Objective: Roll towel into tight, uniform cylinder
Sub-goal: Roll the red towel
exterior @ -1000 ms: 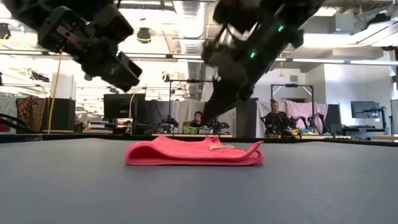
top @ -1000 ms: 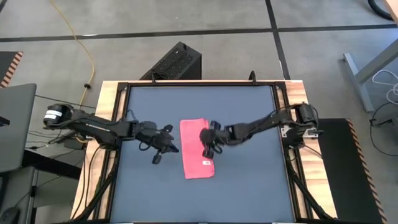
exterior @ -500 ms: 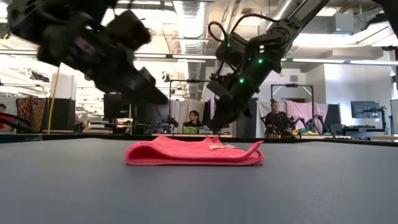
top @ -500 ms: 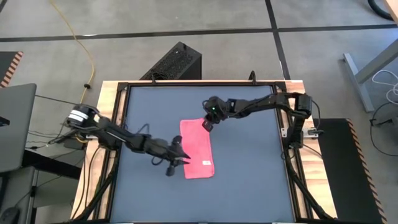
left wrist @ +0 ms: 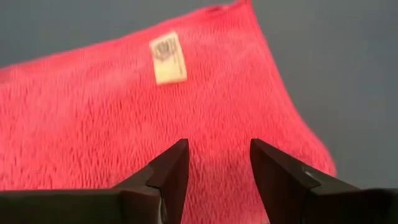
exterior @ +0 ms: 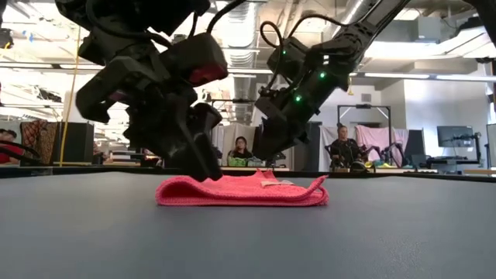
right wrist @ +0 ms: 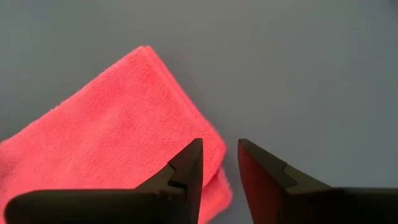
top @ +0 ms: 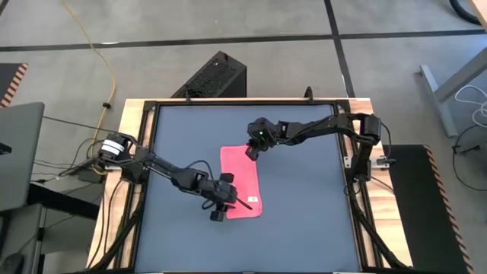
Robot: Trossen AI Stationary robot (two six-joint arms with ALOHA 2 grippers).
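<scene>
A bright pink towel [top: 241, 181] lies folded into a long rectangle near the middle of the dark grey table [top: 304, 213], its long sides running from the near edge toward the far edge.

At the towel's near end, the left gripper [top: 242, 201] hangs low over the cloth, its fingers parted with a clear gap between them. The left wrist view looks down past those fingers [left wrist: 171, 168] onto pink weave, with the small white tag [left wrist: 168, 58] just ahead; its print is too blurred to read. From table height the left gripper [exterior: 203, 164] reaches down to the towel's top surface, and whether it touches cannot be told.

At the far end, the right gripper [top: 249, 153] sits over the towel's far right corner, fingers slightly apart. Its wrist view shows that corner [right wrist: 149, 53] and bare table beyond, something the overhead picture half hides under the arm.

Beyond the table, the low view shows an office with three people [exterior: 342, 147], small and indistinct.
</scene>
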